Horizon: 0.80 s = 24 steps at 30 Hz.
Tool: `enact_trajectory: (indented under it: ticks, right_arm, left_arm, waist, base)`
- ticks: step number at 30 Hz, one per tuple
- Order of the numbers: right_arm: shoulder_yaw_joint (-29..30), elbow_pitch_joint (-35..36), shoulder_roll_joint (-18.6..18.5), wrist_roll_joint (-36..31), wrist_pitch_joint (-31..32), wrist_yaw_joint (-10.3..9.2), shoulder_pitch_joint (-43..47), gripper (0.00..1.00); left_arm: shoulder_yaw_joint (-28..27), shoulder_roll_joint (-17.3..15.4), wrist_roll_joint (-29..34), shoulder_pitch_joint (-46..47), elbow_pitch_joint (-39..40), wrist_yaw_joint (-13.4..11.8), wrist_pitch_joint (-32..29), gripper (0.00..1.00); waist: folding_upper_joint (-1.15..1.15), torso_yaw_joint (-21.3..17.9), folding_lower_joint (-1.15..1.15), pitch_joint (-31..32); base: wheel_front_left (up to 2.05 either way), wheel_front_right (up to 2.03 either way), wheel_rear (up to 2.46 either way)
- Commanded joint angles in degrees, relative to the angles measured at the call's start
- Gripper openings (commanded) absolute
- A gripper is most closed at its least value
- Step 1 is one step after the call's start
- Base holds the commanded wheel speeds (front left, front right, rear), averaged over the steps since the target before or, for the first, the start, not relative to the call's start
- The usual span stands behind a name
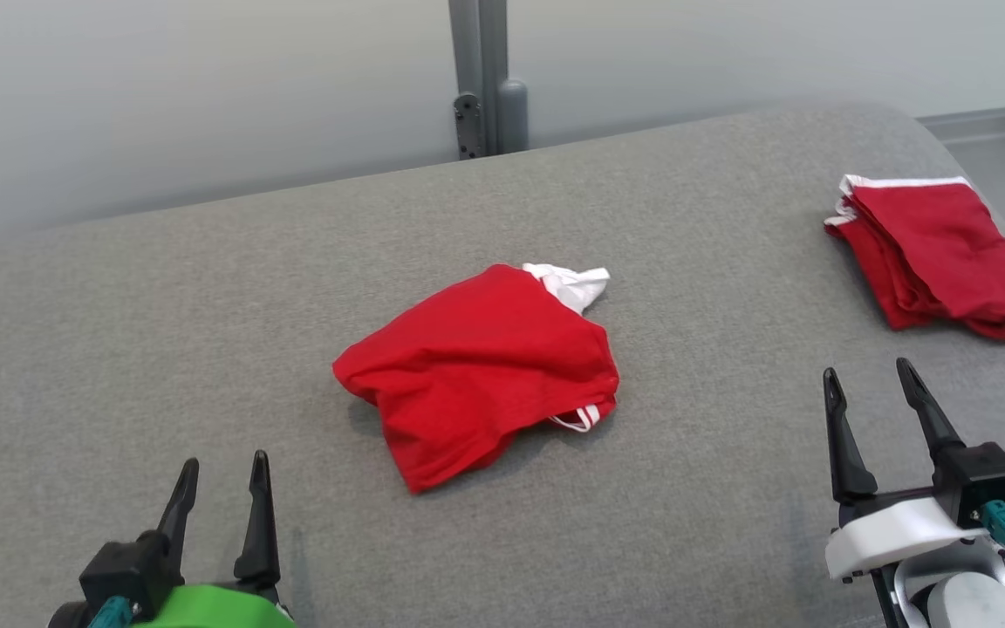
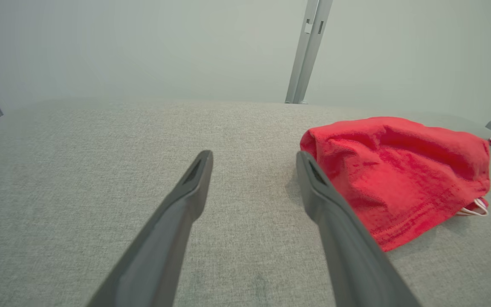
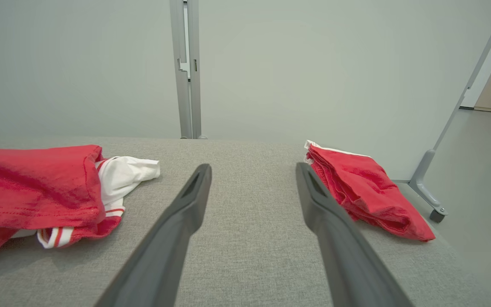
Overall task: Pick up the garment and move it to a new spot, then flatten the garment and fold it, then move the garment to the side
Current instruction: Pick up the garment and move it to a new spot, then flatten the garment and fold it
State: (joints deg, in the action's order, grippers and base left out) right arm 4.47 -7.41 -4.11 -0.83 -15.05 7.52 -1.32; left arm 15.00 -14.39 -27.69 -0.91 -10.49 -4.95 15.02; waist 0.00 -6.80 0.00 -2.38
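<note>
Right fingers (image 3: 330, 230) splayed; wrist view catches a castered frame foot (image 3: 435, 210).

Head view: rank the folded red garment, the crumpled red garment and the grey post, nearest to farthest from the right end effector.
1. Folded red garment: just ahead of the right end effector, far right.
2. Crumpled red garment: off to its left, in the middle.
3. Grey post: at the back, beyond both garments.
</note>
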Motion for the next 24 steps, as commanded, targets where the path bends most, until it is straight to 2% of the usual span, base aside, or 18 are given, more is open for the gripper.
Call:
enact_trajectory:
  ticks: [1,6,13,24]
  right_arm:
    - [0.2,0.1,-0.2,-0.3,-0.2,-0.06,1.4,1.0]
    - [0.5,0.0,-0.2,0.4,-0.2,-0.06,4.0,1.0]
    - [-0.7,-0.9,0.6,1.9,-0.2,-0.06,5.5,1.0]
    - [-2.7,-2.5,1.0,3.3,-0.2,-0.06,4.5,1.0]
  left_arm:
    - [-1.2,0.9,1.2,-2.4,1.0,0.4,0.1,1.0]
    - [-6.2,4.0,6.0,-7.8,3.9,4.0,0.2,1.0]
    - [-11.7,8.0,10.9,-10.2,5.5,8.9,0.2,1.0]
    - [-15.0,10.5,14.4,-8.6,5.3,11.6,0.2,1.0]
  waist:
    - [0.0,4.7,0.0,3.9]
    - [0.0,7.1,0.0,5.5]
    - [0.0,8.4,0.0,5.8]
    - [0.0,8.3,0.0,5.1]
  base:
    - [0.0,0.0,0.0]
    - [0.0,0.0,0.0]
    - [0.0,0.0,0.0]
    - [0.0,0.0,0.0]
